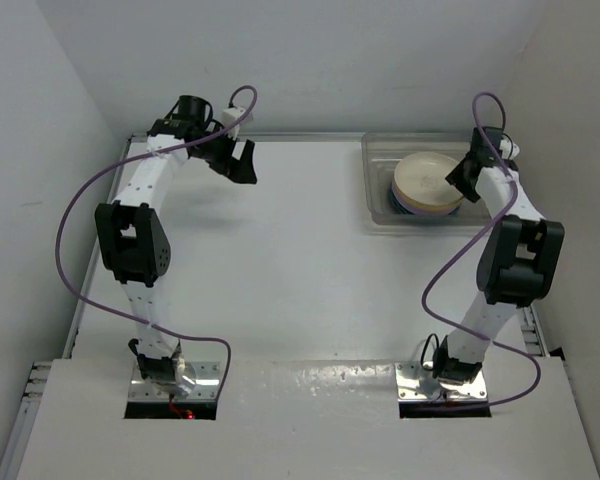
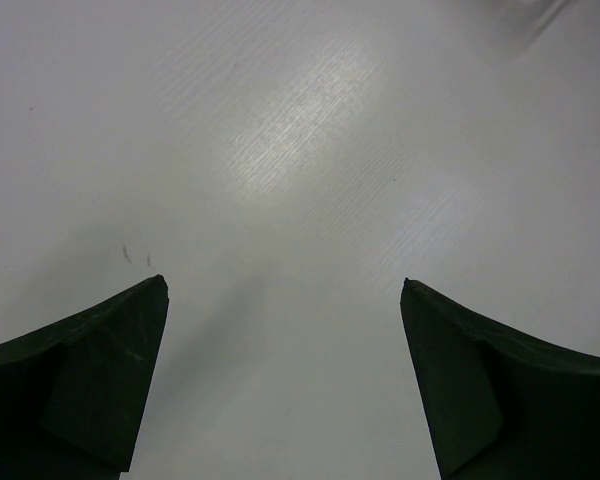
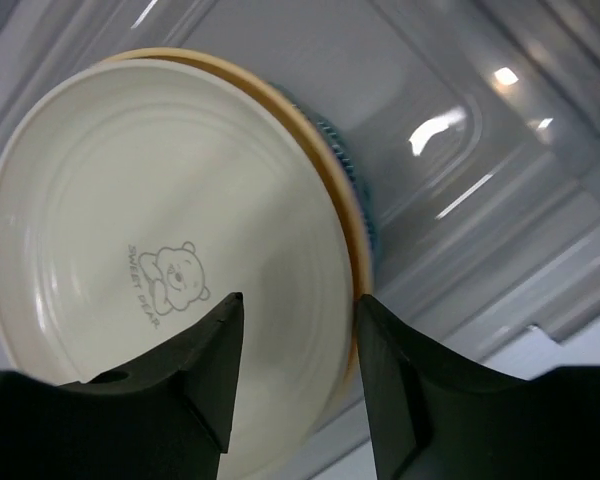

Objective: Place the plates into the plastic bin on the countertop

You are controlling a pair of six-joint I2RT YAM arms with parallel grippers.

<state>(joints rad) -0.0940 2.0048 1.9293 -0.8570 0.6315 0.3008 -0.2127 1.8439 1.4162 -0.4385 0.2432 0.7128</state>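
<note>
At the far right corner of the desk (image 1: 280, 280), in the top view, you have the plastic bin (image 1: 376, 195) lying close to the far edge. The plates (image 1: 420, 205) sit inside it as one stack, cream on top, with a lavender edge showing lower down. Your right hand (image 1: 461, 180) hangs over the stack's right rim. The left hand (image 1: 242, 165) is well apart from all that, at the far left of the desk, pointing down over bare white surface. A purple cable (image 1: 80, 200) loops off each arm.

Left wrist view: both dark fingers (image 2: 90, 390) stand wide apart. Only desk lies between and beneath them, with a bright glare patch. Nothing is held.

Right wrist view: you look down into the bin. The cream plate (image 3: 130, 230) is on top, face up, with a small bear print (image 3: 175, 275) and lettering at its centre. Under it a yellow-orange plate (image 3: 315, 140) shows as a thin crescent along the upper right, and below that a sliver of teal rim (image 3: 365, 215). The stack sits near the bin's clear wall, whose rounded corner catches the light. The right hand's fingers (image 3: 195, 380) are parted by a modest gap, set over the cream plate's near right edge. Plate surface shows through the gap and nothing is pinched between them. Whether the tips touch the plate, you cannot tell from here.
</note>
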